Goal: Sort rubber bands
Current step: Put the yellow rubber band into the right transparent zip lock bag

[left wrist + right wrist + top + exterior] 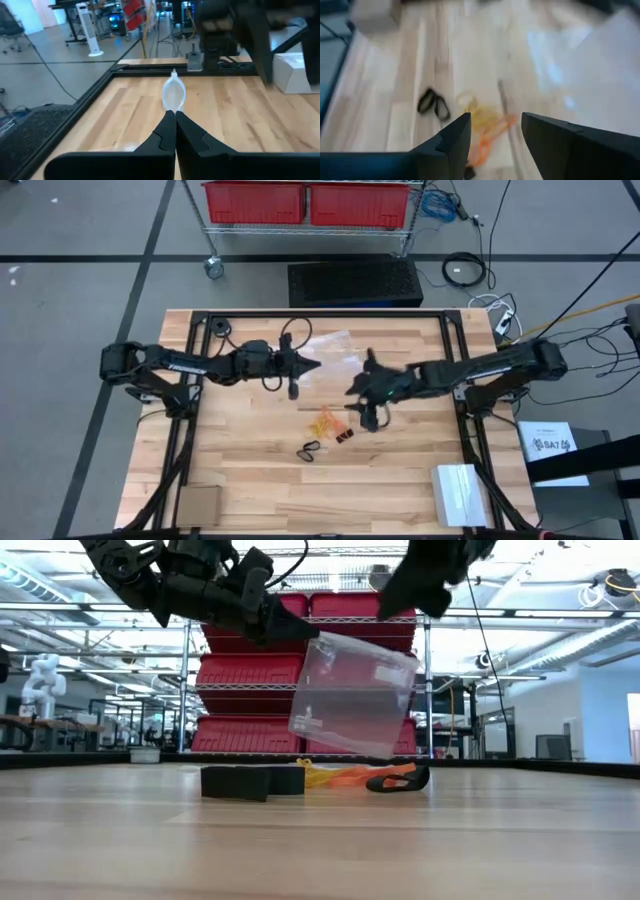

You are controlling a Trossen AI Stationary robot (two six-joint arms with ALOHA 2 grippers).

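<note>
Above bench (250, 480) middle: left gripper (316, 365) clamped on clear plastic bag (352, 695), held off surface. Right gripper (354, 388) just beside, fingers (452, 140) apart, over rubber bands (328, 422) lying mid-bench, slightly toward near edge.

This place is a robotics lab or workshop; a wooden table (250, 470) in a black metal frame carries two dark arms; behind it stands a wire shelf on wheels (310, 225) with red bins (255, 670); cables (465, 270) lie on the grey floor; farther back there are desks, monitors, a white tower fan (89, 30) and a white robot (42, 680) under high ceiling lights.
</note>
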